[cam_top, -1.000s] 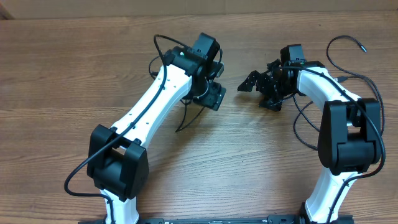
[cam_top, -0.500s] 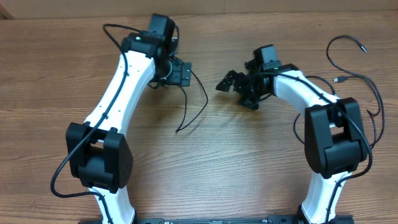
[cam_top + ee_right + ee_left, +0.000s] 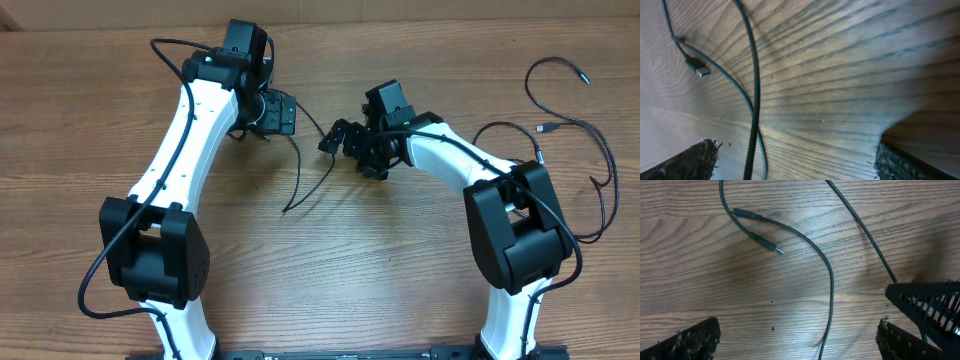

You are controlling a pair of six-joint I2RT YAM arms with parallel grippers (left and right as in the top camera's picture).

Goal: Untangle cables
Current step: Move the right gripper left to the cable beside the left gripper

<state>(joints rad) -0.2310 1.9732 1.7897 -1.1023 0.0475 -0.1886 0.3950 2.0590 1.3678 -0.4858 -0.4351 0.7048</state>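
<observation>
Wooden table [image 3: 350,270], loose black cables [image 3: 831,280] mid-table, more cables [image 3: 543,128] far right

My counter [image 3: 400,270] is brown wood with plain grain, matt with a slight sheen. The cables [image 3: 832,280] are smooth, black, plastic-sheathed cord; one plug [image 3: 778,251] ends in bright metal. My arm shell [image 3: 183,140] is glossy white plastic. The fingers [image 3: 690,340] of my left tool [image 3: 277,113] are matt black and rough-faced.

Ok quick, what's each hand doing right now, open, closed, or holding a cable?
Left hand: open, holding nothing; a cable lies loose on the table under it.
Right hand: open, holding nothing.
</observation>
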